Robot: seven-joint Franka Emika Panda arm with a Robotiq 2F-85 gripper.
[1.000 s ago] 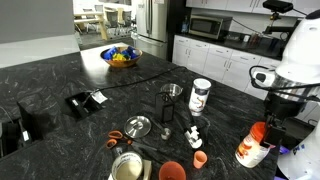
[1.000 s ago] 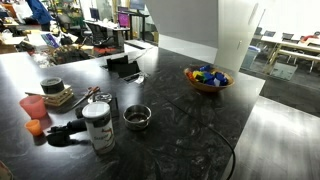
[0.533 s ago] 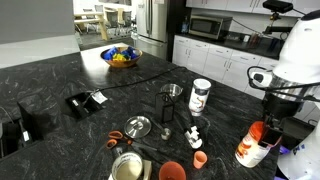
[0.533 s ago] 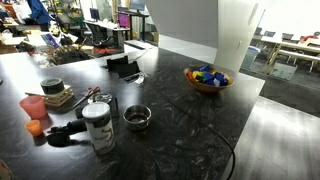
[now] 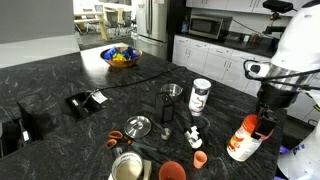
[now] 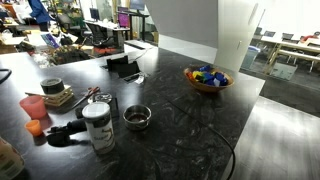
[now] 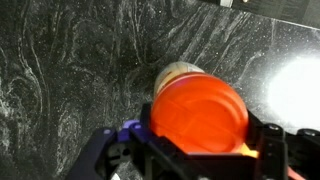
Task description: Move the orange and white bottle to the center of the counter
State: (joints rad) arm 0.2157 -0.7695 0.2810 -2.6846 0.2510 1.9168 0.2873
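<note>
The orange and white bottle is at the right end of the black counter, tilted, with its orange cap up towards my gripper. The gripper is shut on the bottle near its cap. In the wrist view the wide orange cap fills the space between the jaws of the gripper, and a little of the white body shows beyond it above the veined counter. I cannot make out the bottle in the exterior view that shows the bowl at the right.
A white canister with a dark label stands nearby. Small orange cups, a metal strainer, a metal bowl and a bowl of coloured things sit on the counter. White cabinets stand behind.
The gripper, shut on the bottle, has moved a little left and up over the counter's right end. The bottle has moved with it; nothing else has moved.
</note>
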